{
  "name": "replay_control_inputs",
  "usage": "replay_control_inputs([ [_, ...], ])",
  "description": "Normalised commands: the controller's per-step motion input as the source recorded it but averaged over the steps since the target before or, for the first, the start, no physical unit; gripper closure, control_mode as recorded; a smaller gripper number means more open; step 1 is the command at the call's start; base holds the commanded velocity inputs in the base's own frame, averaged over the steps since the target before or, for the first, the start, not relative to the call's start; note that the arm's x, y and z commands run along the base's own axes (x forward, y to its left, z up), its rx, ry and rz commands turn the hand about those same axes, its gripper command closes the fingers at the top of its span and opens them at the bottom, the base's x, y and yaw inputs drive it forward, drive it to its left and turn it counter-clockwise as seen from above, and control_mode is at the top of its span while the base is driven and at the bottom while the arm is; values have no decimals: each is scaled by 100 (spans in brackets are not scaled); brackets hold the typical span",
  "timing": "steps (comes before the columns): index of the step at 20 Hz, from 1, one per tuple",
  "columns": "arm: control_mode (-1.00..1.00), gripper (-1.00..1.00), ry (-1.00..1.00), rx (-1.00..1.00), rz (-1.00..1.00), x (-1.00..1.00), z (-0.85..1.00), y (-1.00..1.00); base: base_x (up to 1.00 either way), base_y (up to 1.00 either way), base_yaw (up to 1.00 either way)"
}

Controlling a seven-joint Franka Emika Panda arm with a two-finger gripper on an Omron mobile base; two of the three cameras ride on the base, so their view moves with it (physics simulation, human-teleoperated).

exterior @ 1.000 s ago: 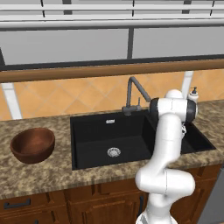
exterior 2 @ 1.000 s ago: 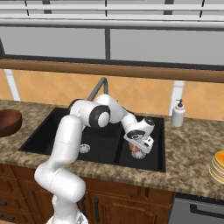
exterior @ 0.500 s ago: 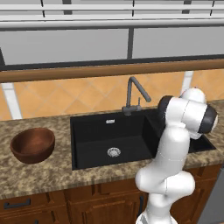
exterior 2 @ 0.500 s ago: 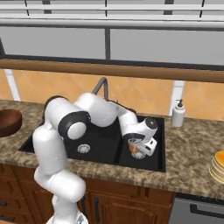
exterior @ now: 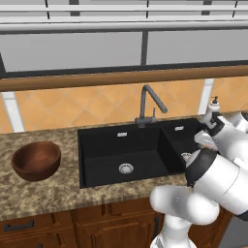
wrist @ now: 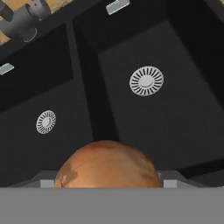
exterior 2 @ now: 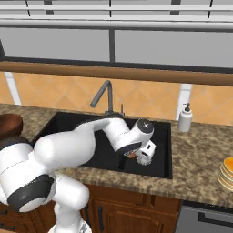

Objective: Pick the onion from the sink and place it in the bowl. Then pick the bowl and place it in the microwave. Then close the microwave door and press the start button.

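The orange-brown onion (wrist: 107,165) sits close to the hand camera, between my gripper's (wrist: 107,183) fingers, with the black sink floor well beyond it. From the right base view my gripper (exterior 2: 142,156) hangs over the right basin of the sink (exterior 2: 68,125), shut on the onion (exterior 2: 131,155), which shows as a small orange spot beside the hand. The dark reddish-brown bowl (exterior: 36,160) stands on the counter left of the sink (exterior: 104,150) and appears as bowl (exterior 2: 9,125) at the left edge. The microwave is out of view.
A dark grey arched faucet (exterior: 145,104) rises behind the sink. Each of the two basins has a steel drain (wrist: 146,81). A white soap dispenser (exterior 2: 185,118) stands right of the sink, and a stack of orange-topped discs (exterior 2: 226,173) lies further right.
My arm has folded down and swung its elbow toward the cameras. The hand has stayed over the right basin with the onion in it.
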Motion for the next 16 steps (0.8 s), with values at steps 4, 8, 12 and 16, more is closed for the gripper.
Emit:
replay_control_inputs([
  [4, -100, 100, 0, -4, 0, -72, 90, 57, 0, 0, 0],
  [8, -100, 100, 0, -5, 0, -66, 55, 73, 0, 0, 0],
  [12, -100, 100, 0, -6, 0, -35, 19, 86, 0, 0, 0],
  [16, -100, 100, 0, -8, 0, -4, 18, 100, 0, 0, 0],
])
